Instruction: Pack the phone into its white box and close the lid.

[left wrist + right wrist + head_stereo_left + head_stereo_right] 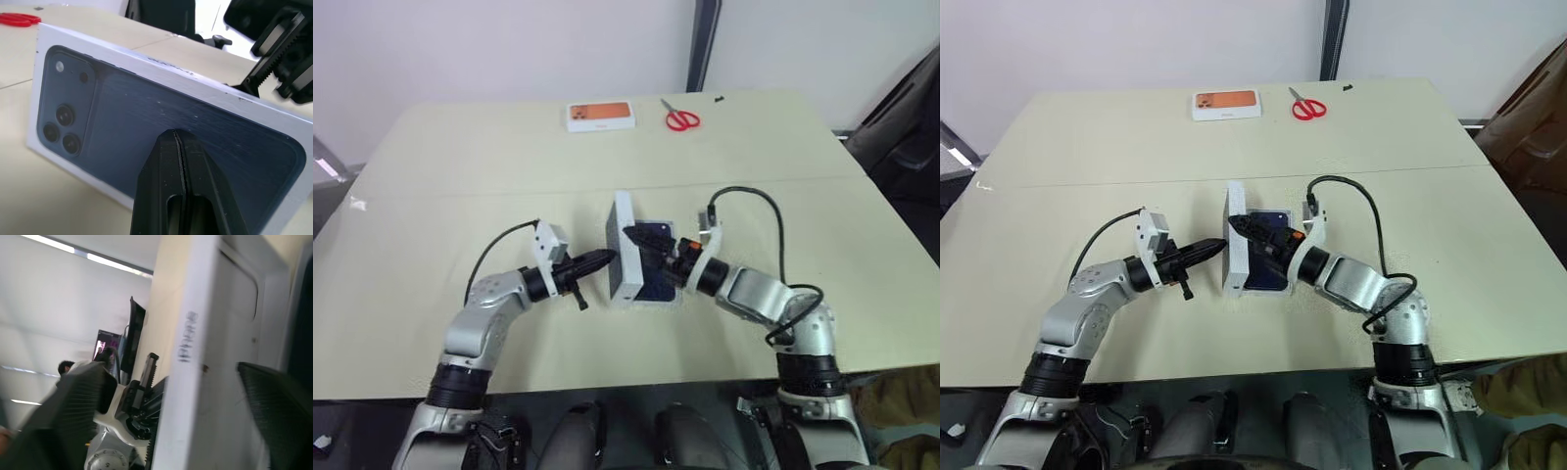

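Note:
The lid [621,250] stands on its long edge in the middle of the table, tilted over the phone [658,284]. The phone is dark blue and lies flat to the lid's right, in the white box [641,300], whose low rim shows along the near side. My left gripper [604,259] is shut, its tips against the lid's outer face with the phone picture [146,112]. My right gripper [636,238] is open and straddles the lid's upper wall [188,347], one finger [279,406] on the moulded inner side and the other outside. It is above the phone.
A white-and-orange flat box [599,116] and red scissors [681,119] lie at the far edge of the table [431,196]. A black chair [906,117] stands off the table's right corner. Each arm trails a black cable.

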